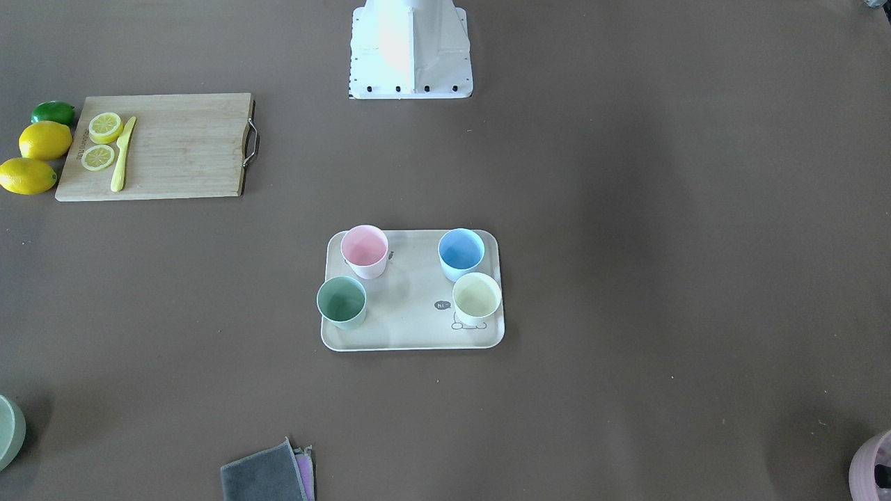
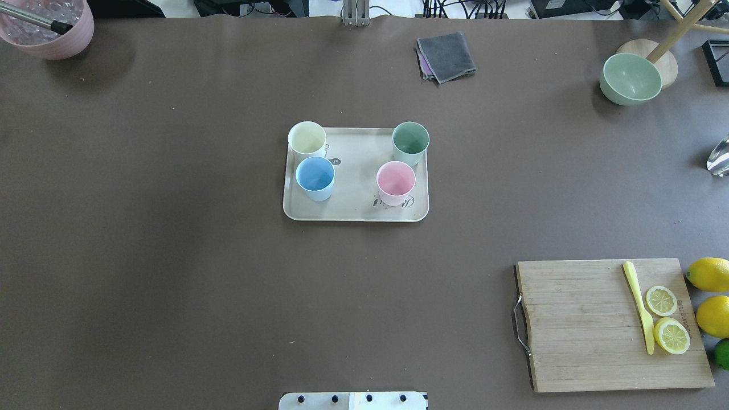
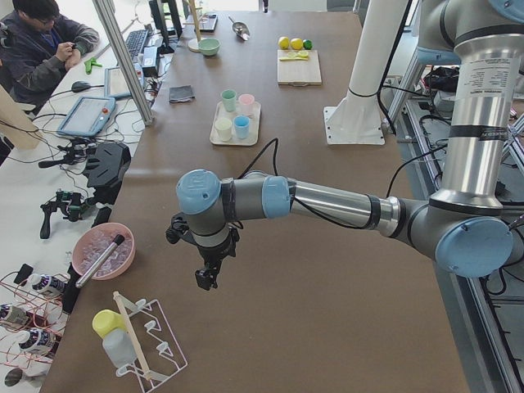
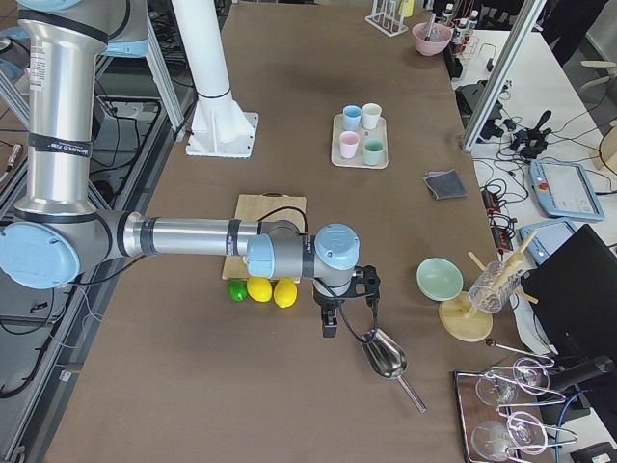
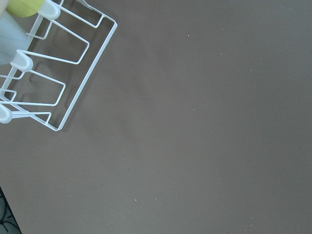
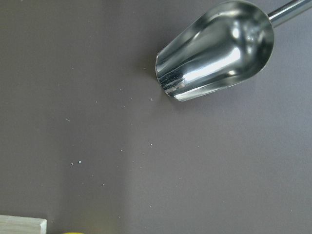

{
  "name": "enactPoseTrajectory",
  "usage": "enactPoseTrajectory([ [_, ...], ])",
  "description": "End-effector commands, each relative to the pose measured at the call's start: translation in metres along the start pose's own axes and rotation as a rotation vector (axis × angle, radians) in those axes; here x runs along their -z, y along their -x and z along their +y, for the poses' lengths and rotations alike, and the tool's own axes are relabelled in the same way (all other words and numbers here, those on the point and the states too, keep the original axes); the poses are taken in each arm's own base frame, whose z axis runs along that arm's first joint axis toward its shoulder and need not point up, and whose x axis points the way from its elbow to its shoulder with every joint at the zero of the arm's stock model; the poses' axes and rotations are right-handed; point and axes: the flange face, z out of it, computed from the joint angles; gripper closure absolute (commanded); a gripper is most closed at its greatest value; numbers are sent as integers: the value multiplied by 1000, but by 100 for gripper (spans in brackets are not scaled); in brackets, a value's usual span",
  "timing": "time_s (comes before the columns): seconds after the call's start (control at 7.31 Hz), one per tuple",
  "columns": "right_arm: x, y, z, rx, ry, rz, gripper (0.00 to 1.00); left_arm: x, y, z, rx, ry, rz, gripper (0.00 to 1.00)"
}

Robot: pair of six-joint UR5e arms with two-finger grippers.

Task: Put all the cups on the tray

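All four cups stand upright on the cream tray (image 1: 411, 313) at mid-table: the pink cup (image 1: 365, 250), the light blue cup (image 1: 461, 253), the sage green cup (image 1: 342, 301) and the cream-yellow cup (image 1: 477, 298). The overhead view shows the tray (image 2: 353, 196) with the same cups. My left gripper (image 3: 206, 278) hangs over bare table far from the tray, at the table's left end. My right gripper (image 4: 330, 328) hangs at the right end, past the lemons. Both show only in the side views, so I cannot tell whether they are open or shut.
A wooden cutting board (image 2: 592, 330) holds lemon slices and a yellow knife, with lemons (image 2: 709, 273) beside it. A green bowl (image 2: 631, 78), grey cloth (image 2: 447, 56) and pink pot (image 2: 51, 28) sit at the far edge. A metal scoop (image 6: 214, 48) lies under the right wrist, a white wire rack (image 5: 44, 73) under the left.
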Motion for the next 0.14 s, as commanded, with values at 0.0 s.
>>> enactPoseTrajectory([
  [0.0, -1, -1, 0, -1, 1, 0, 0, -1, 0, 0, 1, 1, 1, 1],
])
